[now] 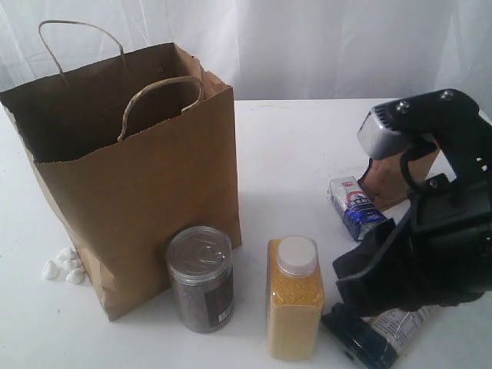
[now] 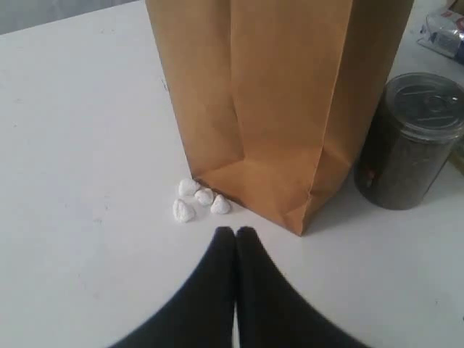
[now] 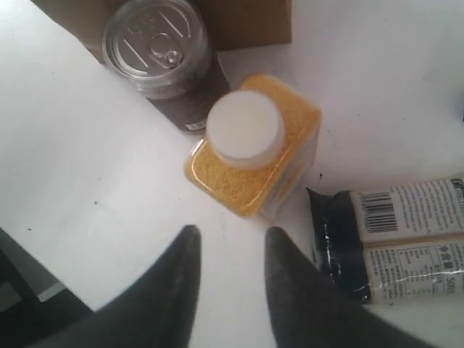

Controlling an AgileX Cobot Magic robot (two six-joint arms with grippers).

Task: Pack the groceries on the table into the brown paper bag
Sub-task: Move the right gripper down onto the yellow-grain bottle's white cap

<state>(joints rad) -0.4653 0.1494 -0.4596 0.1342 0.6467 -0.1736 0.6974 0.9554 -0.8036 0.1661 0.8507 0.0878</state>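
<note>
The brown paper bag (image 1: 138, 177) stands upright and open at the left of the white table (image 1: 292, 146). In front of it stand a silver pull-tab can (image 1: 201, 278) and a white-capped yellow-grain bottle (image 1: 294, 307). A blue-white carton (image 1: 355, 206) lies further right, with a brown pouch (image 1: 388, 181) partly hidden behind the right arm. A dark-blue packet (image 3: 384, 243) lies flat beside the bottle. My right gripper (image 3: 233, 233) hovers open and empty just short of the bottle (image 3: 250, 145). My left gripper (image 2: 235, 232) is shut on nothing, near the bag's bottom corner (image 2: 297, 217).
Several small white lumps (image 2: 197, 199) lie against the bag's base on its left side (image 1: 63, 263). The can (image 2: 409, 141) stands close to the bag's front. A white curtain hangs behind the table.
</note>
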